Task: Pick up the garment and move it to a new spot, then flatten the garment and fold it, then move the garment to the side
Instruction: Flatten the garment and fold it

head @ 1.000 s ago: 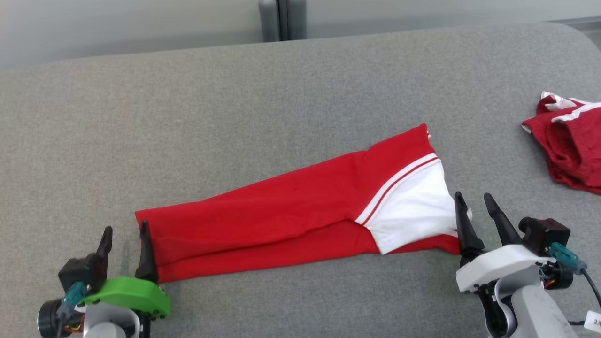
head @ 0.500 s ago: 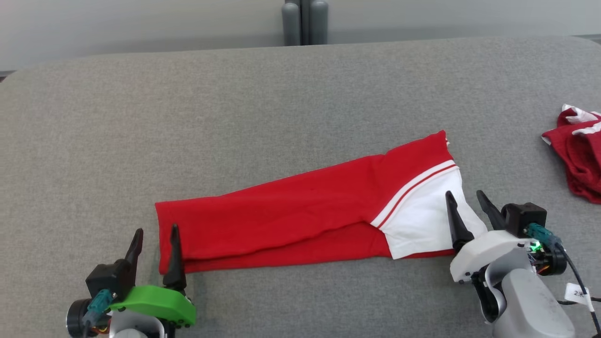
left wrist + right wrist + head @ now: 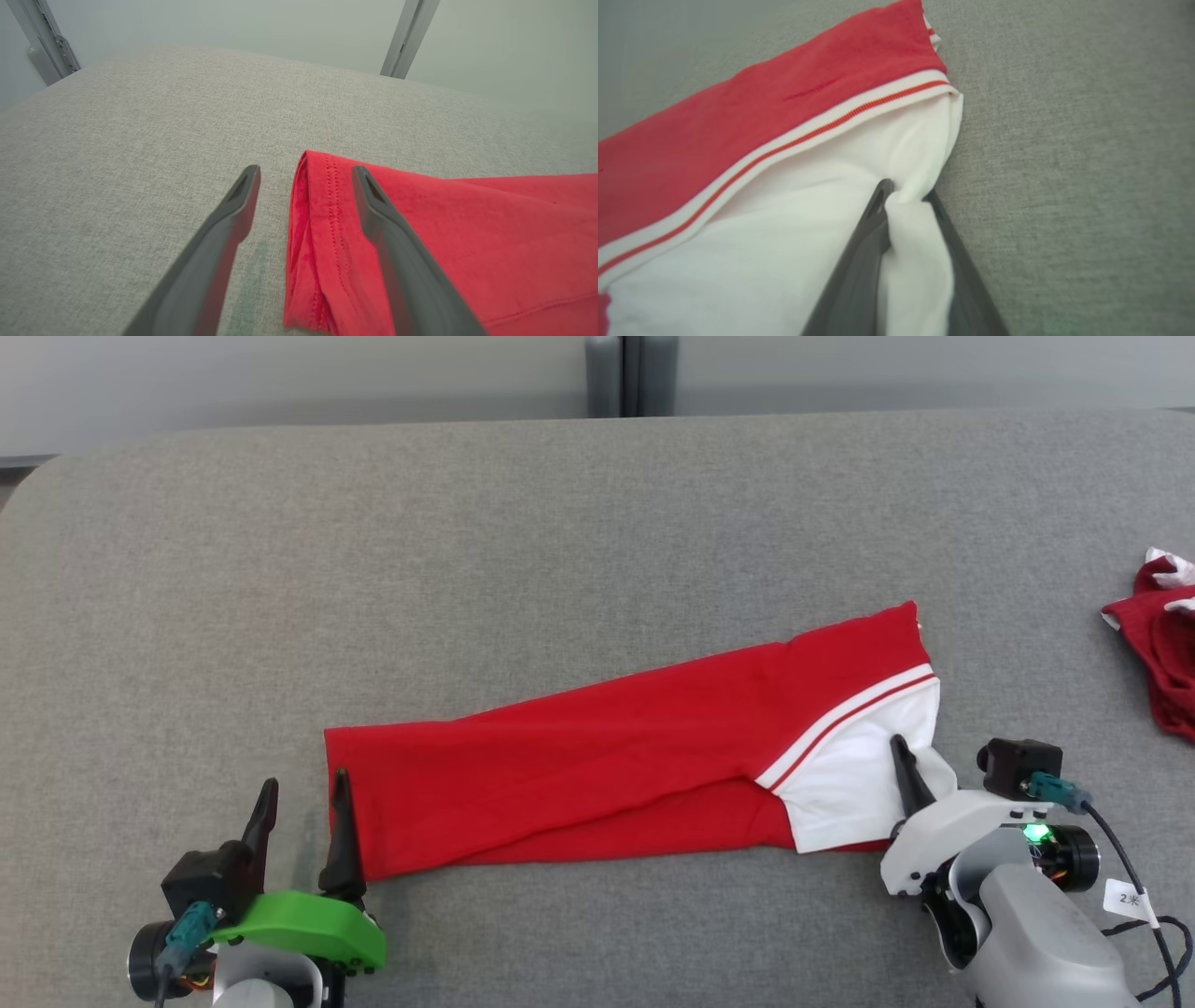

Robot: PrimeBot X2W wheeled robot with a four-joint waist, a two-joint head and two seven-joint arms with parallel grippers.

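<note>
One garment [image 3: 597,756], red with a white panel [image 3: 854,784] at its right end, lies as a long narrow band across the near middle of the grey table [image 3: 560,541]. Its left end sits nearer than its right. A thin white and red stripe [image 3: 845,714] runs between the red cloth and the panel.

The right gripper [image 3: 917,751] has changed most. Half a second ago its two fingers stood apart over the panel's right edge. Now they are pressed together on a bunched fold of the white cloth. In the right wrist view the gripper [image 3: 908,196] has that fold squeezed between its fingers [image 3: 859,261], and the cloth puckers toward their tips. In the head view one finger shows above the panel and the other is hidden by cloth.

The left gripper [image 3: 306,779] is spread wide, as it was before, at the garment's left hem. In the left wrist view [image 3: 306,172] its right finger [image 3: 392,242] is over the red cloth and its left finger [image 3: 219,242] over bare table, with the stitched hem [image 3: 317,210] between them. Whether either finger touches the cloth I cannot tell.

Everything has slid rightward across the head view since the earlier frames, so the camera has turned; the garment itself has not shifted on the table.

A darker red garment [image 3: 1162,663] lies crumpled at the right edge, well apart. A grey post [image 3: 630,373] stands beyond the table's far edge.
</note>
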